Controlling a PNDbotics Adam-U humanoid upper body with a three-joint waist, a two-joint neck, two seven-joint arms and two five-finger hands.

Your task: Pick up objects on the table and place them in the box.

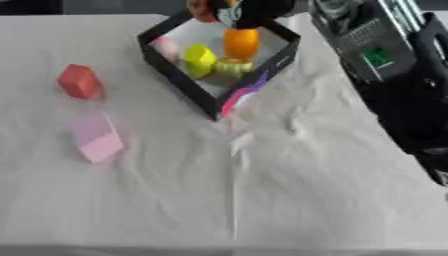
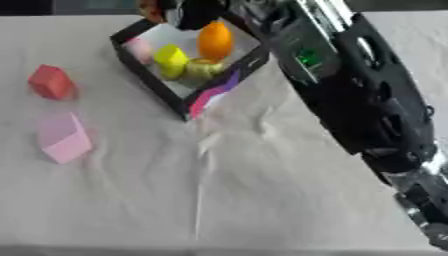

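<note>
Now, notes from the remote seat, everything placed against the box (image 1: 175, 67).

Right hand: my right hand (image 1: 241, 12) sits over the far rim of the box, arm (image 2: 367, 100) running in from the right. Something orange-red shows at its left edge; I cannot tell how its fingers stand, or whether they hold that.

Left hand: not in either view.

In box: one orange piece (image 1: 241, 43), one yellow block (image 1: 199, 60), one paler yellow-green piece (image 1: 233, 67), one pink bit (image 1: 166, 47) against the left wall. Four I can count.

On table: two left. Red block (image 1: 79, 81) lies left of the box, well apart. Pink block (image 1: 96, 137) lies left and nearer me, below the red one.

Key relation: both blocks lie left of the box, the far side from my right hand. Pink block is roughly a cube, with no clear long axis.

Judgement: the left arm looks the nearer reach; the right would need to cross the box.
</note>
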